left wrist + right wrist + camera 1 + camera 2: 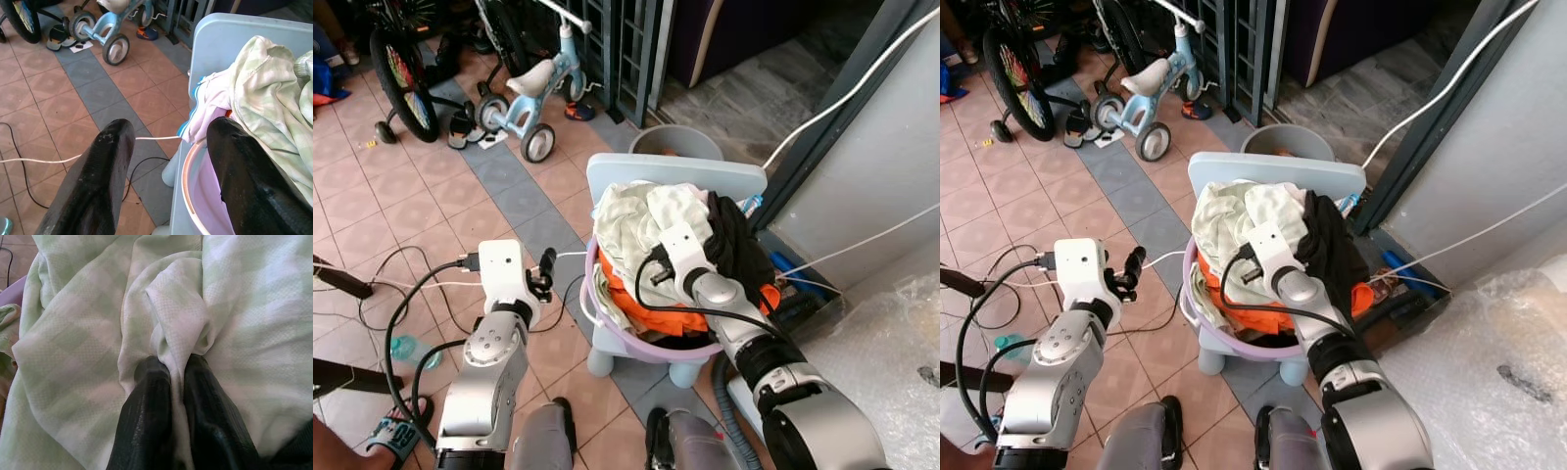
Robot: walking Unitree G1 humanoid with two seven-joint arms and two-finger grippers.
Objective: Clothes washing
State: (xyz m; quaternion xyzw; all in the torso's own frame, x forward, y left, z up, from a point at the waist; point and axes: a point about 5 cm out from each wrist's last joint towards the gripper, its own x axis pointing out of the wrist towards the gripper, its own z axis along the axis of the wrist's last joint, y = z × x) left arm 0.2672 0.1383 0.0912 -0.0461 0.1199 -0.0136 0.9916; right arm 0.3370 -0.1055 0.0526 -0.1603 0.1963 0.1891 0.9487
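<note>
1. A pale blue plastic chair (724, 178) stands on the tiled floor (401, 206), beside a grey wall (891, 166).
2. A round lilac plastic basin (641, 345) sits on the chair, piled high with clothes.
3. A pale green checked cloth (73, 357) lies on top of the pile, next to a black garment (736, 245) and above an orange one (651, 315).
4. The right pincer (177, 374) is clenched on a fold of the green cloth.
5. The left pincer (168, 147) hangs released just beside the basin's rim.
6. A small blue tricycle (536, 93) stands well apart.
</note>
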